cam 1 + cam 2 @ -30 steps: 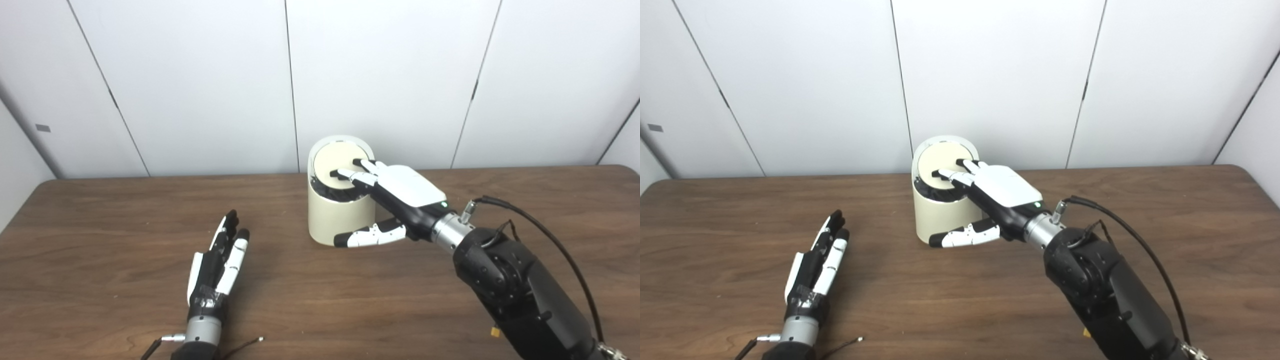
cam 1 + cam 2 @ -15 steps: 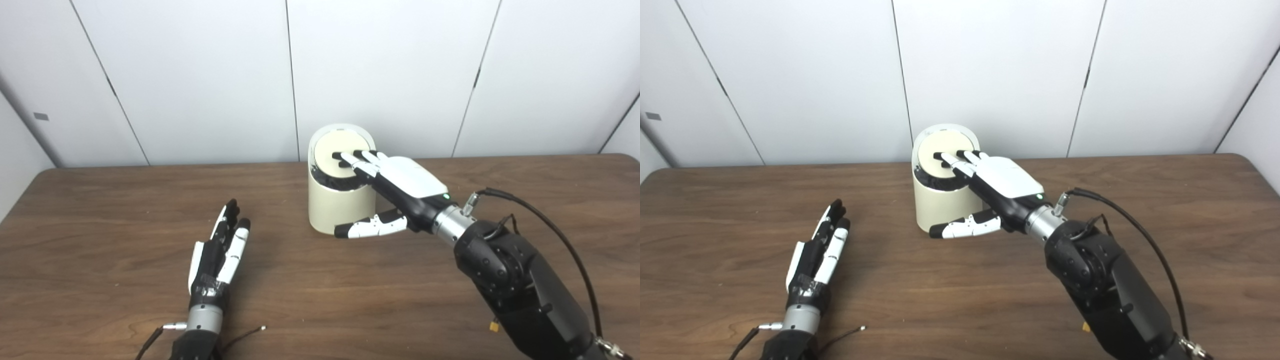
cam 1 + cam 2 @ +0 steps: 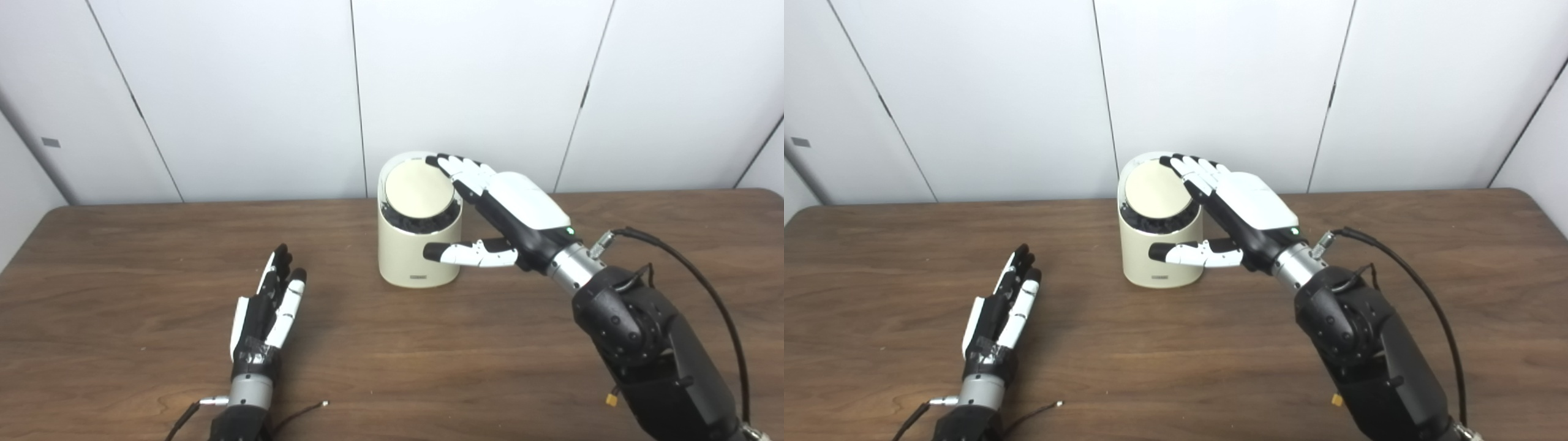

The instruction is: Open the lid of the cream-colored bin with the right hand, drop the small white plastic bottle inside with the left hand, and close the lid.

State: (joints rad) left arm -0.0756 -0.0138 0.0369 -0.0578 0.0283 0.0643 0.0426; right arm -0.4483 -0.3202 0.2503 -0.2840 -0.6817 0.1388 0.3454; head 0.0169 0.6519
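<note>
While the cream-colored bin (image 3: 419, 245) stands upright toward the far edge of the desk (image 3: 429, 355), about midway along it, the right hand (image 3: 508, 211) wraps loosely around the bin's right side — its fingers (image 3: 460, 168) arch over the far rim, beside and just above the round lid (image 3: 419, 190), and its thumb (image 3: 465, 253) lies across the front wall lower down. The hand is spread and grips nothing that can be seen; whether the fingertips touch the rim cannot be told. The lid sits tilted, its face turned toward the camera, with a dark gap showing under its near edge, so it does not look fully seated.

The left hand (image 3: 267, 312) is held on edge above the front-left part of the desk, fingers straight and together, pointing away from the robot, holding nothing. The small white plastic bottle appears in neither view, and I judge it may already be inside.

The relation that matters — the lid lies directly left of and below the right fingers, while the left hand is well apart from the bin. By my reading, the right hand has already pressed the lid and now lifts away from the bin
</note>
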